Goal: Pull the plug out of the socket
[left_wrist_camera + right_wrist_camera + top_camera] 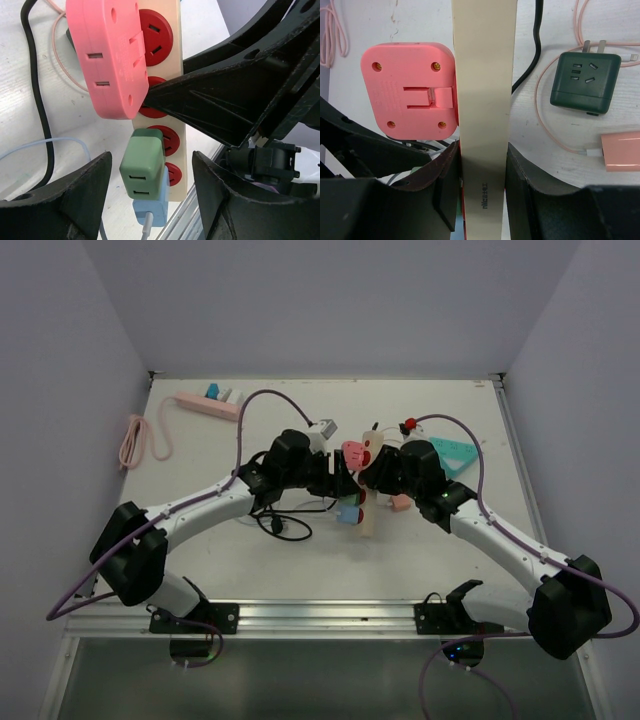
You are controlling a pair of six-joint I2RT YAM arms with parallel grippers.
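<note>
Between the fingers [75,200] of the left hand [150,172] sits the green plug [142,162], seated in the cream socket strip [482,75]. A gap shows on either side of it, so this hand stands apart and touches nothing. Further out from the hand, a large pink adapter [107,55] fills another outlet. On the side nearer the wrist, a blue plug [150,210] with a white lead sits right against the green one. The right hand [481,155] is clamped across the strip's front and back and appears to hold it raised off the tabletop [400,570].

The green plug looks like a small, stiff plastic block, light and smooth-sided, so the pads could slide. Most of the resistance probably comes from the outlet gripping the prongs. The best hold is likely its two flat opposite sides, squarely and clear of the blue plug, with a pull straight out from the strip's face.
</note>
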